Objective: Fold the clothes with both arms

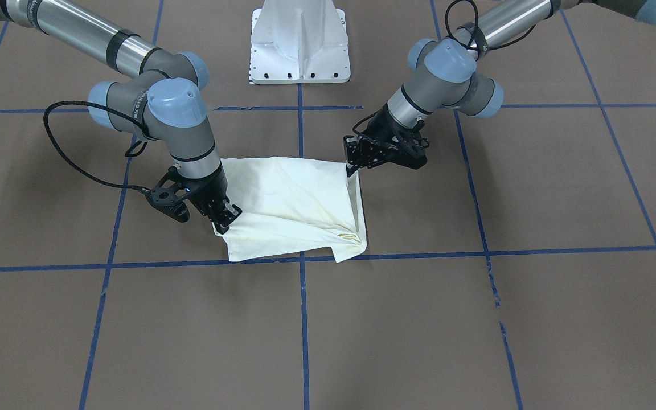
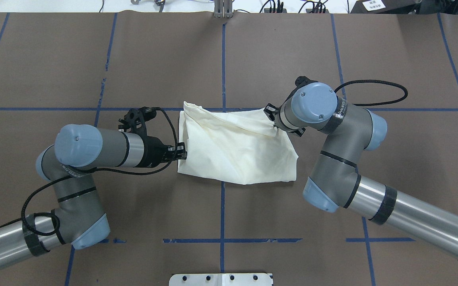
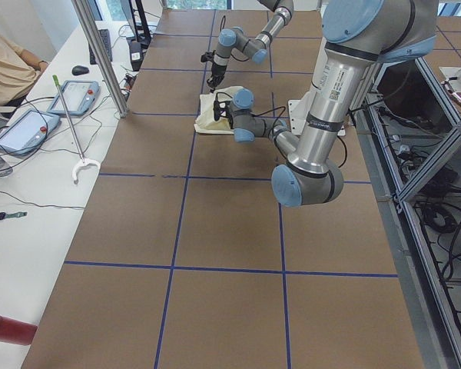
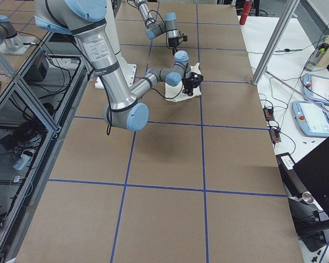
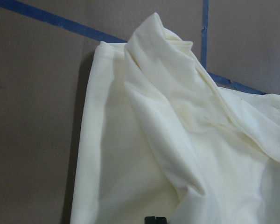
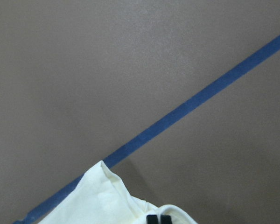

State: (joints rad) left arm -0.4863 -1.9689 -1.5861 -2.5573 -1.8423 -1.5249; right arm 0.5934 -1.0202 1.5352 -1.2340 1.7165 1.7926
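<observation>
Your cream-white shirt [image 2: 233, 153] lies crumpled mid-way across the tabletop [image 2: 253, 59] between both hands, long axis running hand to hand: the left hand [image 2: 181, 153] pinches its robot-side left edge, the right hand [image 1: 225, 220] pinches the far right corner, diagonally opposite.

Shirt [image 1: 294, 210] between left gripper [image 1: 352, 168] and right gripper [image 1: 224, 221]
</observation>
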